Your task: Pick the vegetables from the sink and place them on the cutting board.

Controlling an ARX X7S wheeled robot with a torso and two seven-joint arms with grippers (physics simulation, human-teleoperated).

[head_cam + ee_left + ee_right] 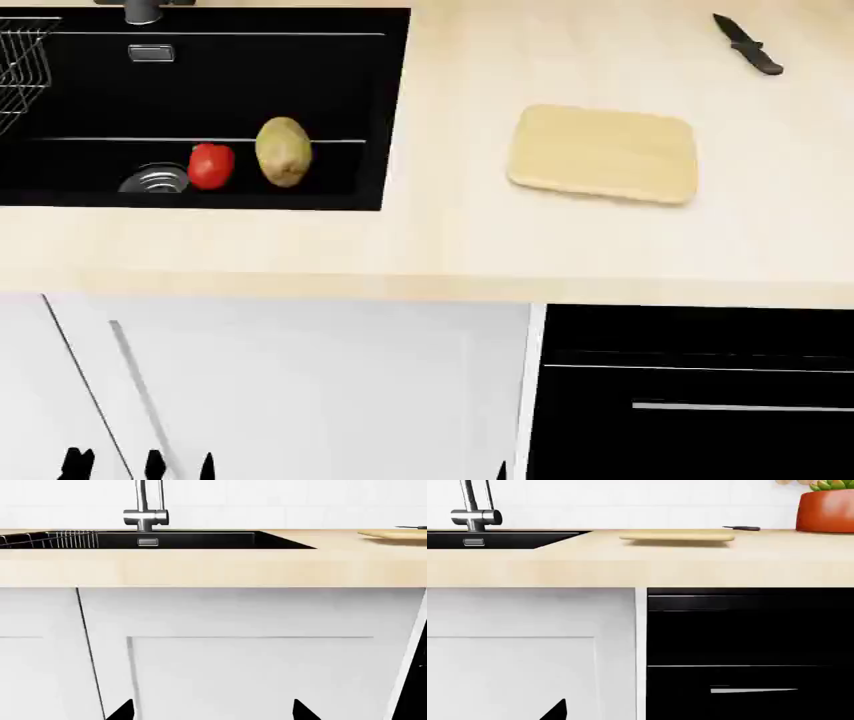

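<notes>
Left gripper (210, 711): two dark fingertips set wide apart, holding nothing, low before the white cabinet door (247, 650). Right gripper (555, 711): only one fingertip shows; its opening cannot be told. Red bell pepper (210, 165) and potato (283, 151) lie side by side, just apart, in the sink (267, 70) by the drain (156, 180); the potato's long axis runs near-to-far. Cutting board (603, 153) lies bare on the counter (454, 240), to the right.
</notes>
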